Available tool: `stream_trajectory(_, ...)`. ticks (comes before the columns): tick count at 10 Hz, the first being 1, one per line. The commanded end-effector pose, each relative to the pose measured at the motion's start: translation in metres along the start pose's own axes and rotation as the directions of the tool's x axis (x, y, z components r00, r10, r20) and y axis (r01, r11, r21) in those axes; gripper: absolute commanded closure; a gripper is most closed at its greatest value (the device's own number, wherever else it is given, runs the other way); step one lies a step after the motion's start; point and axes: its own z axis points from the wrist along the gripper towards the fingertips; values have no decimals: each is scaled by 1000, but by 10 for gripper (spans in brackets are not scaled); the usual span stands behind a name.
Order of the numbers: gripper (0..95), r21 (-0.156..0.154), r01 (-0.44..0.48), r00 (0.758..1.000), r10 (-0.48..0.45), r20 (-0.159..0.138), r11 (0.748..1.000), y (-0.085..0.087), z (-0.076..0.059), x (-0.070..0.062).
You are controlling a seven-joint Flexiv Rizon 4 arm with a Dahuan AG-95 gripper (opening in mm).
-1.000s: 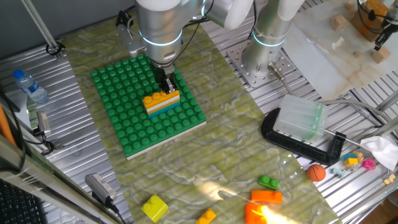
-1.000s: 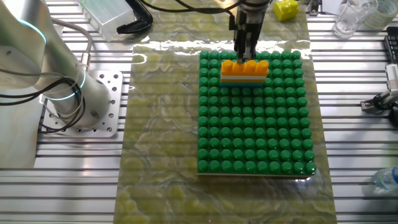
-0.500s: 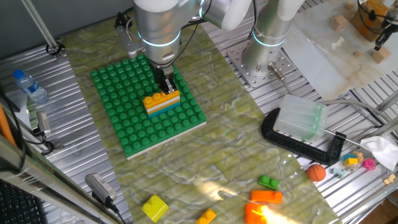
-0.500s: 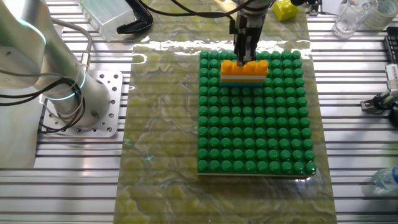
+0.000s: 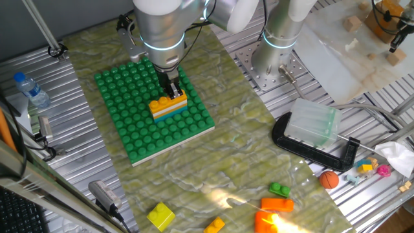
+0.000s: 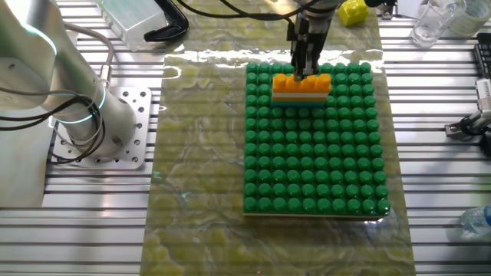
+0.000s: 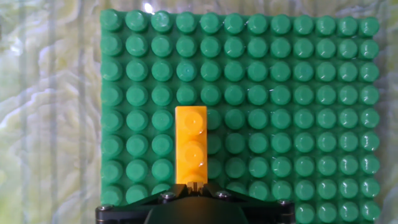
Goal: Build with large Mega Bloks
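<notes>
- Standing on the far part of the green baseplate [image 5: 152, 116] is a small stack of Mega Bloks [image 5: 168, 106]: a yellow-orange bar on top, then a white layer, a thin orange one, then a cyan one, all glossy plastic with round studs.
- The baseplate is a square sheet of moulded green studs with a pale underside edge; it lies on a mottled green-yellow mat [image 5: 246, 149] with a marbled, shiny finish.
- The hand [image 5: 170, 89] hangs at the far end of the stack, its dark fingers close together; whether they pinch the top bar or just sit above it, I cannot tell.
- From the one fixed view, loose bricks show at the near edge of the mat: a yellow brick [image 5: 160, 215], a small yellow-orange brick [image 5: 214, 225], an orange brick [image 5: 277, 205] and a green brick [image 5: 279, 189].
- That view also shows a water bottle [image 5: 32, 90] at the left, a black clamp [image 5: 314, 150] holding a translucent box, and a small orange ball [image 5: 329, 179].
- The other fixed view shows the stack side-on with its four bands, four studs on top, and a yellow brick on the mat beyond the baseplate.
- The hand view looks straight down: only the yellow-orange bar [image 7: 190, 146] shows, three studs visible, its near end hidden under the black hand body.
- The desk [image 6: 100, 222] is ribbed aluminium slats; the grey arm base is bolted to a perforated plate.
</notes>
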Motion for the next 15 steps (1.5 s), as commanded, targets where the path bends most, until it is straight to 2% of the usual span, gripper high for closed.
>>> stream_trajectory(1, 950, 15, -5, 1000, 5, 4, 1000, 1, 3, 0)
stream_trajectory(3, 950, 35, 3, 1000, -3, 4, 999, -1, -7, 0)
stream_trajectory(4, 950, 49, -1, 1000, 0, 14, 999, 1, -9, -1)
stream_trajectory(6, 950, 54, -5, 1000, 4, 24, 999, 4, -13, -7)
stream_trajectory(10, 950, 38, -6, 999, 4, 42, 999, 19, -24, -24)
stream_trajectory(13, 950, 34, -2, 999, 0, 50, 999, 38, -24, -36)
stream_trajectory(15, 950, 8, -9, 998, 8, 67, 1000, 55, -23, -43)
